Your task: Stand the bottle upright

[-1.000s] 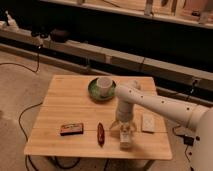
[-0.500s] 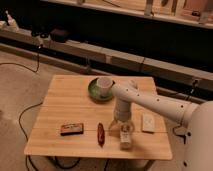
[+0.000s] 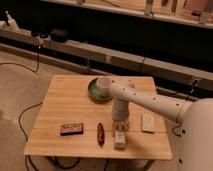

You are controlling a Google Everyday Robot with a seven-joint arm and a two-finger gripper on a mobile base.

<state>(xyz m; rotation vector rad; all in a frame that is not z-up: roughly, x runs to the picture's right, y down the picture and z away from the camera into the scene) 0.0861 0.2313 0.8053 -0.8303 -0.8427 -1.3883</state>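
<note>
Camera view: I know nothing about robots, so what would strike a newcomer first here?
The big white arm reaches in from the right over the wooden table, its end effector pointing down at the small whitish bottle near the front edge. A slim red object lies left of the bottle, and a green bowl sits farther back.

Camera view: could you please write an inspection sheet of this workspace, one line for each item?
Surface: wooden table, pale top.
Job's things: bottle near the front edge, directly under the tool; upright or not, cannot tell.
Clutter: green bowl and white cup together at the back; dark flat box; red object; whitish pad right of the bottle.
Grippers: tool pointing down over the bottle.
Cables: cable on the floor, left of the table.
Surroundings: long ledges behind the table.
</note>
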